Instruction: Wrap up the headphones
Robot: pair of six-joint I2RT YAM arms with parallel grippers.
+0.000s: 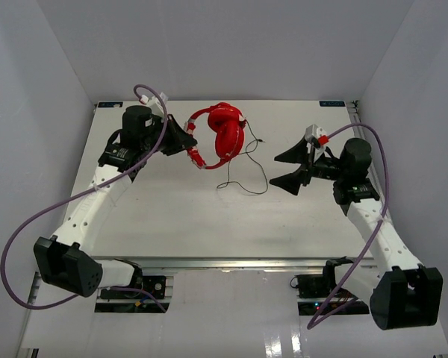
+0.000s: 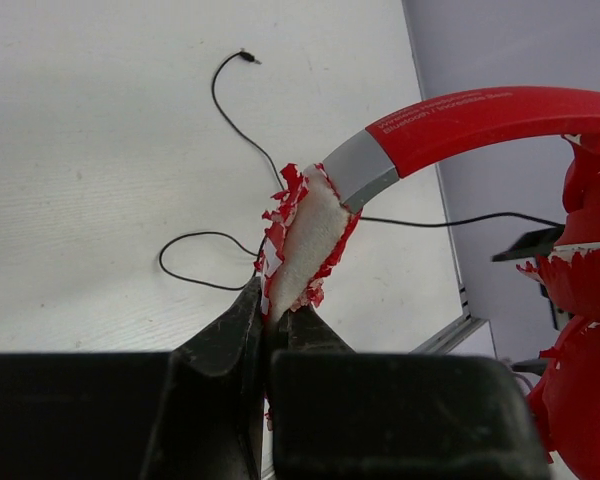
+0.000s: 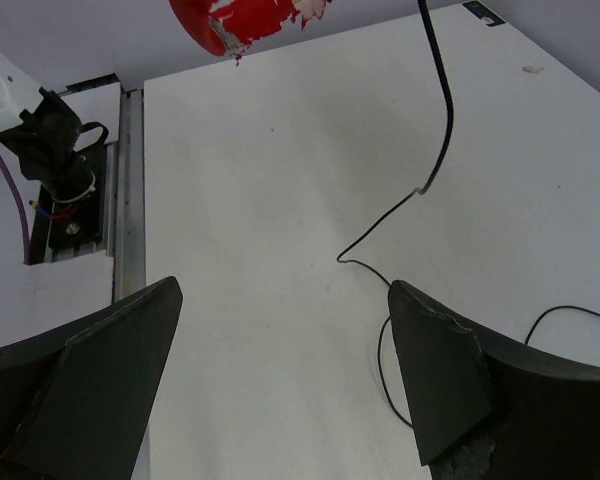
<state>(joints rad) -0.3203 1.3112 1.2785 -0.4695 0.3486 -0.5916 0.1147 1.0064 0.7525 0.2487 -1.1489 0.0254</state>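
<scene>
While the left gripper (image 2: 273, 315) is pinching the frayed headband padding of the red headphones (image 1: 224, 130) between closed jaws at the upper centre of the frame, the right gripper (image 1: 280, 170) is hovering at centre right, jaws spread wide and empty, and the black cord (image 1: 243, 175) is trailing across the table (image 1: 172, 216) between the 2 arms.

No readable text (headband (image 2: 480, 115) lettering fuzzy)

The headphones (image 2: 480, 118) are glossy red plastic, flaking over pale foam; the table (image 2: 80, 150) matt.
</scene>
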